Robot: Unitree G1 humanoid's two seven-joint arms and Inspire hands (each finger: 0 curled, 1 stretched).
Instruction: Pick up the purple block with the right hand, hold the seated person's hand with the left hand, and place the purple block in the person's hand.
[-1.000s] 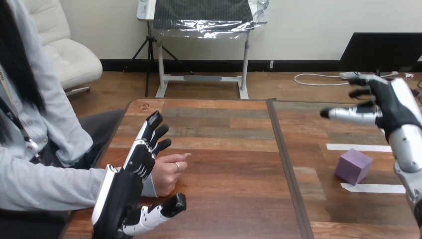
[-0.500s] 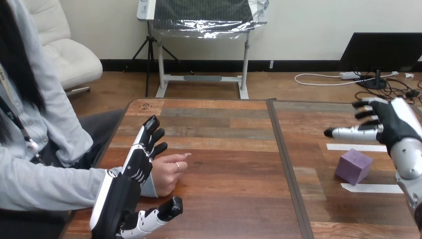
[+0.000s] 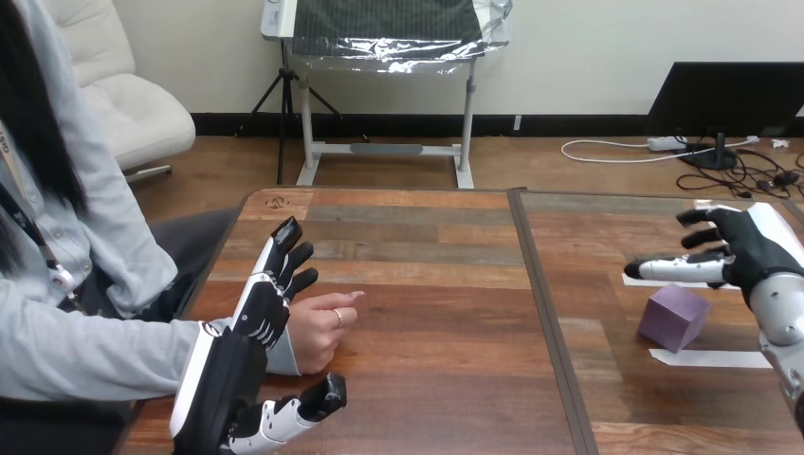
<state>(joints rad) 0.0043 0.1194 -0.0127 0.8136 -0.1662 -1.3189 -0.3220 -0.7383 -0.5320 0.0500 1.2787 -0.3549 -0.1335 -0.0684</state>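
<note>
The purple block [image 3: 672, 318] rests on the table's right half, between two strips of white tape. My right hand [image 3: 735, 252] hovers open just above and to the right of it, thumb stretched left and fingers spread, not touching it. The person's hand [image 3: 320, 327] lies on the table at the left, loosely curled with one finger pointing right. My left hand [image 3: 248, 346] stands open beside and over its wrist, fingers straight along the back of it and thumb low near the table's front edge. I cannot tell whether my left hand touches the wrist.
A dark seam [image 3: 550, 322] runs front to back between the two table halves. White tape strips [image 3: 709, 358] lie near the block. The person's sleeved forearm [image 3: 85, 355] comes in from the left edge.
My right hand has come down toward the purple block, from well above it to just over it. My left hand has stayed nearly still beside the person's wrist.
</note>
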